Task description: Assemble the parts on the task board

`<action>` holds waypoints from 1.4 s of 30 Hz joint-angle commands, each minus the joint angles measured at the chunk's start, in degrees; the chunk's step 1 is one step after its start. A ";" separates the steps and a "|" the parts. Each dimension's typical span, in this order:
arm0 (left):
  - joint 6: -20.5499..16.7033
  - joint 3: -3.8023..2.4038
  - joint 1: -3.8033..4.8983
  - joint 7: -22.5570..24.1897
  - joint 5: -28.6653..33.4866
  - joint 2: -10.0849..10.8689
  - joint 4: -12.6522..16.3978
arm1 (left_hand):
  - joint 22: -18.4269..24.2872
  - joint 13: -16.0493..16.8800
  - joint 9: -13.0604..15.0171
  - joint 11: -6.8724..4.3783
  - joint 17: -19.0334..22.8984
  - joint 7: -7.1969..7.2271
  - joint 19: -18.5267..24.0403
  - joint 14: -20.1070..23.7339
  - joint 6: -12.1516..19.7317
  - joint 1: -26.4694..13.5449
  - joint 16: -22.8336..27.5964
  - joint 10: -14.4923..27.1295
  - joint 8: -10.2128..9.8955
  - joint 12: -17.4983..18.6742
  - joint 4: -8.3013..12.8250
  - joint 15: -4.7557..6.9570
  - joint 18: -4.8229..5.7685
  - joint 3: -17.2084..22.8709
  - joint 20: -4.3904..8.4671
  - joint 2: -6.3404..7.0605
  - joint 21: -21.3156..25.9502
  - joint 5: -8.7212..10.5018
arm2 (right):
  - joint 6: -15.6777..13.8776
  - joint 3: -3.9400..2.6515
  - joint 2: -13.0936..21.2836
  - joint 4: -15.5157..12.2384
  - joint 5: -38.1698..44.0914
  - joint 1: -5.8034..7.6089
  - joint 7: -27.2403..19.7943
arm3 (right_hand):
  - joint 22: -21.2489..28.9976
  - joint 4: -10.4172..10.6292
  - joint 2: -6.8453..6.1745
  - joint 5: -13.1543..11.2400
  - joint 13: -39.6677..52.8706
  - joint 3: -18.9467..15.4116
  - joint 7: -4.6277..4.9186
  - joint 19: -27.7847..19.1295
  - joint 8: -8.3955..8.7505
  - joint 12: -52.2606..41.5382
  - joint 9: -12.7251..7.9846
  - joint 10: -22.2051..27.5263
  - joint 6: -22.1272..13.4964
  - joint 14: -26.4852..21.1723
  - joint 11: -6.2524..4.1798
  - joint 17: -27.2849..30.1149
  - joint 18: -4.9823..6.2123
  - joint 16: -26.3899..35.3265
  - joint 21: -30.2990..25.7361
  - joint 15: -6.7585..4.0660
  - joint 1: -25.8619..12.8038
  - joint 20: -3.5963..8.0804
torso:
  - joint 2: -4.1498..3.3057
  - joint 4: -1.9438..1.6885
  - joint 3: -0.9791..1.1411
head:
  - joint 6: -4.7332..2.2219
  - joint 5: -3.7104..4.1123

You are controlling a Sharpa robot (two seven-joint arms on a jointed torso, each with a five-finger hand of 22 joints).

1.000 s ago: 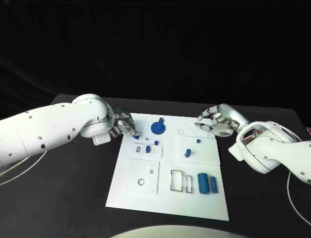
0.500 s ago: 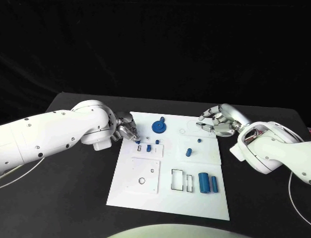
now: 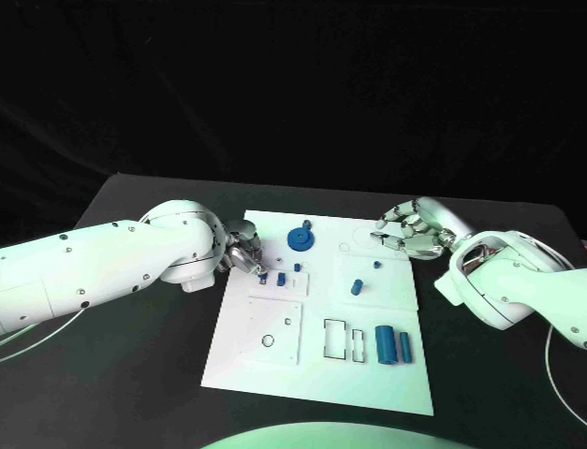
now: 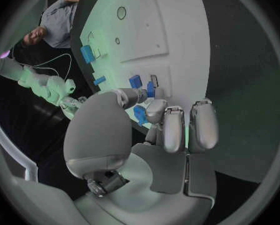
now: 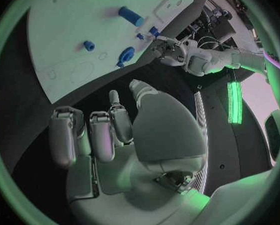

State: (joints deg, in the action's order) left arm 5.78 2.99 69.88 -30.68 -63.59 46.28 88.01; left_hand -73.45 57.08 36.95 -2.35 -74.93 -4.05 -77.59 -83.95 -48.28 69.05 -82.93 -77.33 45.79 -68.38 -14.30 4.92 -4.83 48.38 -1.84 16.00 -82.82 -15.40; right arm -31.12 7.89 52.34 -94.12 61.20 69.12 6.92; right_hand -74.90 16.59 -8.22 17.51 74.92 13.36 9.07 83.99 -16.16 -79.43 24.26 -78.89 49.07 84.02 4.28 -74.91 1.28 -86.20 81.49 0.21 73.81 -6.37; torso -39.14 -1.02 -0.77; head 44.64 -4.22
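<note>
**Hands at the far end of the task board**

Board (image 3: 314,374) lies lengthwise at the centre of the black table (image 3: 131,374), its long axis running from 6 o'clock to 12 o'clock in the head view. Blue parts are spread over it. A round blue disc (image 3: 299,240) sits at the 12 o'clock end. Two small blue blocks (image 3: 281,279) sit just below the disc, toward 9 o'clock of the board's centre line. A short blue peg (image 3: 356,287) stands near the middle, and a smaller one (image 3: 374,265) lies beyond it toward 1 o'clock. Two blue cylinders (image 3: 391,346) lie flat side by side at about 4 o'clock of the board's centre, beside an empty rectangular outline (image 3: 333,340).

The left hand (image 3: 242,251) is at the board's 9 o'clock edge, near its far end. In the left wrist view the thumb and one fingertip (image 4: 154,106) meet over a small blue piece (image 4: 150,89) next to the two blocks. The remaining fingers are curled alongside. Whether the piece is actually pinched or merely touched cannot be determined.

The right hand (image 3: 412,230) hovers at the board's far corner, at about 2 o'clock. Its fingers (image 5: 102,135) are loosely curled with gaps between them and hold nothing. The hand is clear of the board surface.
</note>
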 commanded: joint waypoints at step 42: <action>4.15 0.35 -0.70 -2.15 -3.65 -0.61 -0.12 | -0.27 -0.06 9.12 -0.22 -3.12 2.50 -0.62 -3.03 -2.34 -0.91 -0.07 -0.59 2.28 -0.22 6.68 0.56 1.08 7.40 0.05 0.00 -0.43 -0.17 | 0.78 0.00 0.05 0.00 0.50 -0.21 -0.54 | -11.15 -0.05 0.17 0.36 2.14 -0.42 -0.09 1.15 -0.29 0.26 0.09 0.27 -0.06 3.45 -0.02 -4.13 0.89 0.20 -0.42 -0.13 -0.35 0.19 | 0.01 0.02 -0.01 | 0.16 -0.20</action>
State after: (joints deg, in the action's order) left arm 8.14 3.16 69.43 -31.86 -66.83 45.65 87.95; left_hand -73.78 57.08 36.95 -2.65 -74.91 -3.87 -78.01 -84.04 -48.47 68.07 -82.93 -77.63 47.94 -68.72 -14.46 5.01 -4.83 48.55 -1.85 16.51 -83.03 -15.31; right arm -31.01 7.89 52.40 -94.10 61.20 68.96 6.81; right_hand -74.92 16.59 -8.22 17.51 74.92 13.36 9.07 83.99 -16.16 -79.43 24.29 -78.89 49.07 84.02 4.28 -74.95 1.28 -86.20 81.29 0.21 73.82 -6.37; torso -39.10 -1.02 -0.79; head 44.84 -4.35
